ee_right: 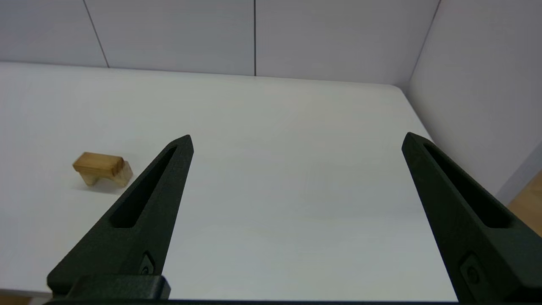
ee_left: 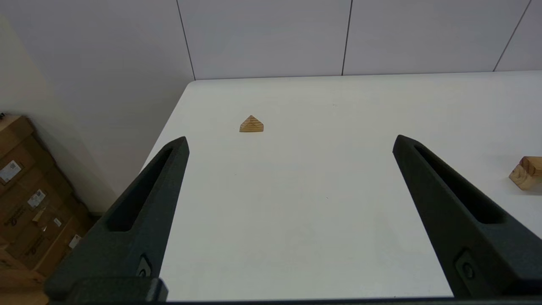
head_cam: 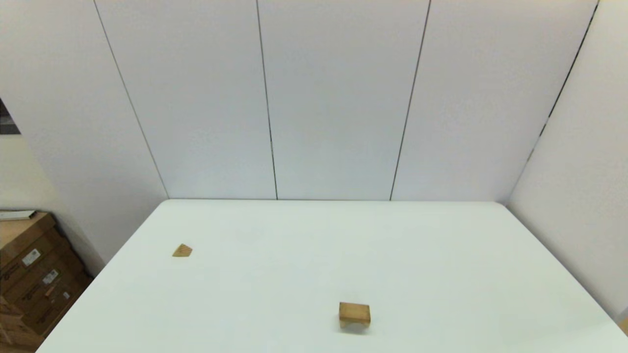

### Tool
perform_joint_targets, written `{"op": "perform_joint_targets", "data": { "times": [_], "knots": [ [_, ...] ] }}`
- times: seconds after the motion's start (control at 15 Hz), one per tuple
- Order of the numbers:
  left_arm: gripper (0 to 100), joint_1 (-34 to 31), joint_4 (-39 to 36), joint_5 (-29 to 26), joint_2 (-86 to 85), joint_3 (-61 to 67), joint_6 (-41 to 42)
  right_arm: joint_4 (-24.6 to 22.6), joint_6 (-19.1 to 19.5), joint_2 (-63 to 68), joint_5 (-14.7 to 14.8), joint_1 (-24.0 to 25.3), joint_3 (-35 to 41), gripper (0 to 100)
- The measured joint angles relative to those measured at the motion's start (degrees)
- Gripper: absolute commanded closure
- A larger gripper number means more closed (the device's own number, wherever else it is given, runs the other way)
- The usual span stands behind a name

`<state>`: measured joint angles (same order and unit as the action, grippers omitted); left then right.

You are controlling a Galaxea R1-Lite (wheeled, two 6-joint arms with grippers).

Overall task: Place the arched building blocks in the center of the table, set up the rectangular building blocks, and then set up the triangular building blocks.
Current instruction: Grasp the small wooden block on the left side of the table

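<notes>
The arched block [head_cam: 354, 314] stands on its two short legs on the white table [head_cam: 441, 255], near the front and slightly right of the middle; it also shows in both wrist views [ee_left: 526, 172] [ee_right: 103, 168]. The triangular block [head_cam: 182, 251] lies far off at the table's left side [ee_left: 251, 124]. The rectangular block is out of view. Neither arm shows in the head view. My left gripper [ee_left: 290, 142] hangs open over the table's near left part, nothing between its fingers. My right gripper [ee_right: 297, 140] hangs open over the near right part, the arched block off to one side of it.
White wall panels close off the table's far and right sides. Cardboard boxes [head_cam: 34, 274] are stacked on the floor beyond the table's left edge [ee_left: 29, 199].
</notes>
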<state>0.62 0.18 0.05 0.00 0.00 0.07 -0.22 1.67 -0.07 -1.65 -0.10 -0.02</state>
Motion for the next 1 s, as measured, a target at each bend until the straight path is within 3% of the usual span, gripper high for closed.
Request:
{"op": "perform_joint_targets", "data": {
  "times": [0.73,1.0],
  "knots": [
    [0,0.0,0.0,0.1,0.0,0.0,0.2,0.0,-0.3,0.0,0.4,0.0,0.0,0],
    [0,0.0,2.2,0.9,5.2,-6.5,-1.1,0.0,-0.3,0.0,0.4,0.0,0.0,0]
  ]
}}
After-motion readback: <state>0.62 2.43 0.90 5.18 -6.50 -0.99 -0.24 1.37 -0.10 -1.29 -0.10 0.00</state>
